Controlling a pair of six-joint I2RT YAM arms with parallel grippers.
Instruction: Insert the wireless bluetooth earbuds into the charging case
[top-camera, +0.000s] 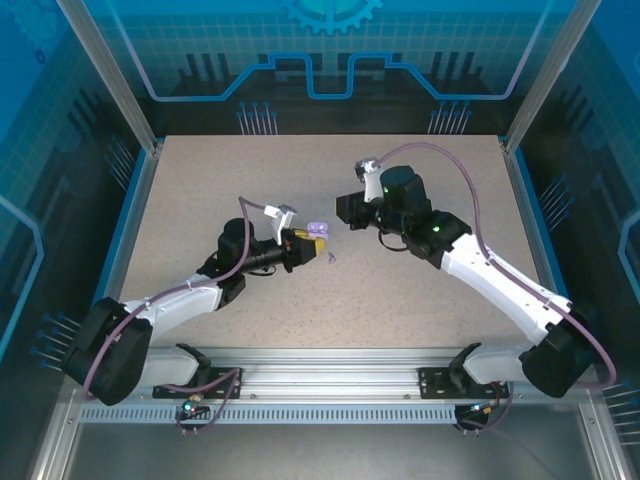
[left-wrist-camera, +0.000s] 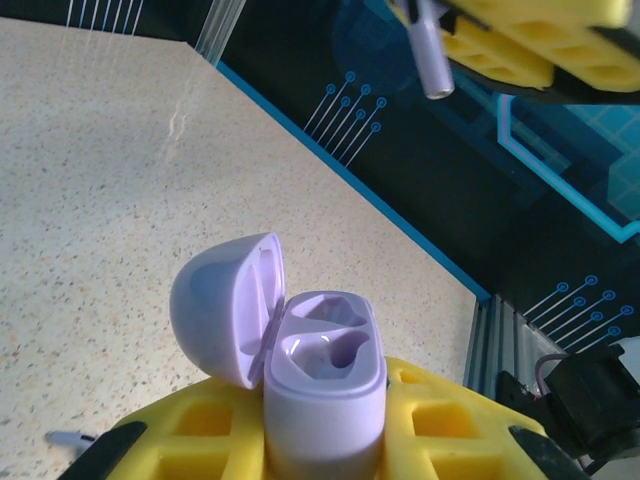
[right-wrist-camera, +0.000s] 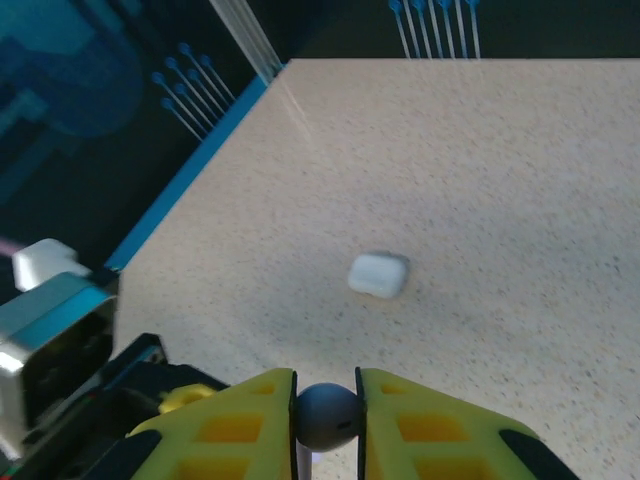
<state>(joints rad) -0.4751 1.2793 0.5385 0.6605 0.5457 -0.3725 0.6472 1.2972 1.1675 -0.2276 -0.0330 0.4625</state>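
**Operator:** Where are the earbuds?

**Technician:** One earbud (right-wrist-camera: 327, 418) is clamped between the fingers of the right gripper (right-wrist-camera: 327, 385), at the charging case's (left-wrist-camera: 325, 350) 2 o'clock. A second earbud (top-camera: 333, 257) lies on the table (top-camera: 420, 300) at its 5 o'clock.

**Operator:** Why is the case raised?

**Technician:** The left gripper (left-wrist-camera: 322, 430) is closed on its body, with the lid (left-wrist-camera: 225, 305) open and the cavities facing the right gripper. That likely presents them for insertion.

Lab robot cell, aluminium-framed enclosure (top-camera: 112, 75)
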